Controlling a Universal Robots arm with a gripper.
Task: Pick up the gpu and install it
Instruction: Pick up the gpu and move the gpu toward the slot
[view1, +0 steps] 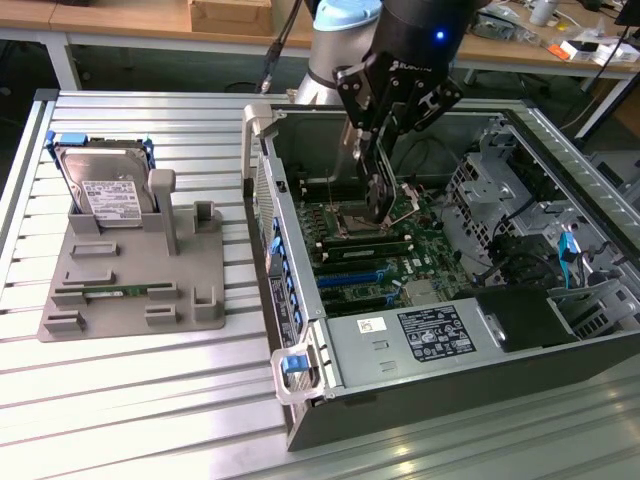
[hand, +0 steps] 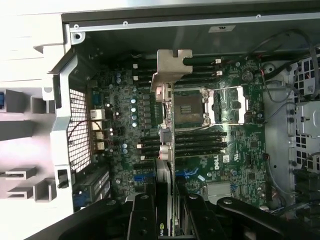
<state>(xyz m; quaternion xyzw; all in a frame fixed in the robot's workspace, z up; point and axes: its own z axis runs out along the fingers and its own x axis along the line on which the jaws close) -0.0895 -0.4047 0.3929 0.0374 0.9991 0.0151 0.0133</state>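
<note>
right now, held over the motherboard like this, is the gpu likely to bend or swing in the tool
Probably stiff: the gpu runs straight out from the tool, no visible sag. Likely end-heavy: its silver bracket sits at the far end from the grip, so it might pivot. Probably fragile, being a thin card with exposed parts.

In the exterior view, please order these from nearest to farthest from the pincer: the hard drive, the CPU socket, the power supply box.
1. CPU socket: just beside the pincer, on the motherboard.
2. Power supply box: at the case's near edge.
3. Hard drive: outside the case, at the exterior view's left.
</note>
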